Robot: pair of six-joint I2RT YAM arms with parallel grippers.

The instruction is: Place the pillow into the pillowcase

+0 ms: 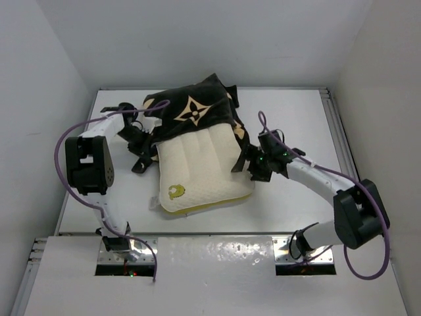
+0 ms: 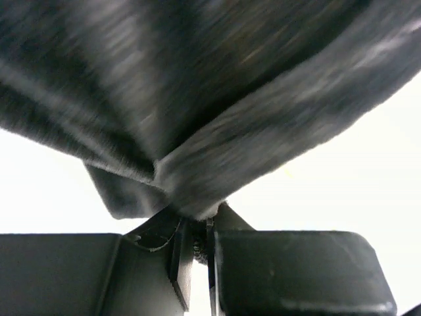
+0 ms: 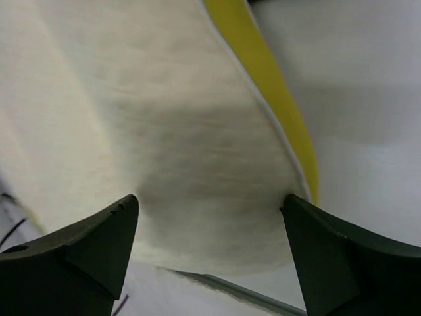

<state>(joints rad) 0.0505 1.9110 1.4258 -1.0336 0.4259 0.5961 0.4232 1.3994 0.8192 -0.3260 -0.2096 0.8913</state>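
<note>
The large cream-white quilted pillow with a yellow-green side band (image 1: 200,172) lies in the middle of the white table (image 1: 296,112). Its far part is under the black plush pillowcase with tan flower motifs (image 1: 194,110), while the near part with the round logo is bare. The step in hand, as I judge it, is to bring the case further over the pillow. To do this well, the mouth of the case should be held open and a little lifted on the left side, and the pillow should go straight toward the closed end, so that its corners do not catch in the fabric. The left gripper (image 2: 196,227) is at the left edge of the case, and its fingers (image 2: 181,263) are pressed together on a fold of the black cloth. The right gripper (image 3: 207,220) is at the right edge of the pillow. Its fingers (image 3: 92,250) are spread wide on both sides of the cream body, and I cannot tell if they press on it.
</note>
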